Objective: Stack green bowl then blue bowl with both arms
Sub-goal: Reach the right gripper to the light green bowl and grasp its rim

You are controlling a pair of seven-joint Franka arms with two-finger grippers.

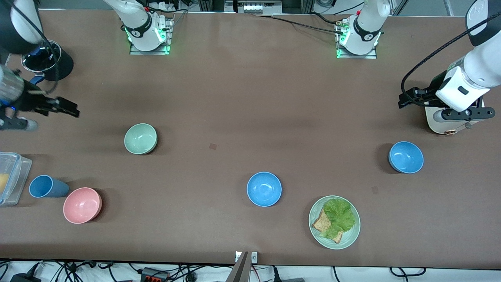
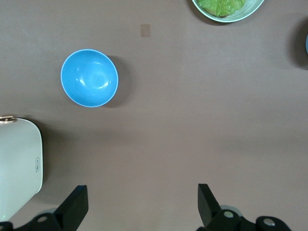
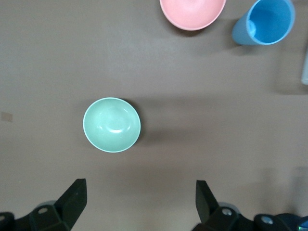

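The pale green bowl (image 1: 140, 138) stands upright toward the right arm's end of the table; it also shows in the right wrist view (image 3: 111, 124). One blue bowl (image 1: 264, 188) stands near the table's middle. The other blue bowl (image 1: 406, 157) stands toward the left arm's end and shows in the left wrist view (image 2: 89, 78). My right gripper (image 1: 70, 109) (image 3: 141, 199) is open and empty, up over the table beside the green bowl. My left gripper (image 1: 405, 101) (image 2: 143, 202) is open and empty, up over the table near the second blue bowl.
A pale green plate (image 1: 352, 239) with lettuce and toast lies near the front edge. A pink bowl (image 1: 82, 205), a blue cup (image 1: 45, 186) and a clear container (image 1: 9, 178) sit at the right arm's end. A dark saucepan (image 1: 43, 58) and a white appliance (image 1: 444, 123) stand near the ends.
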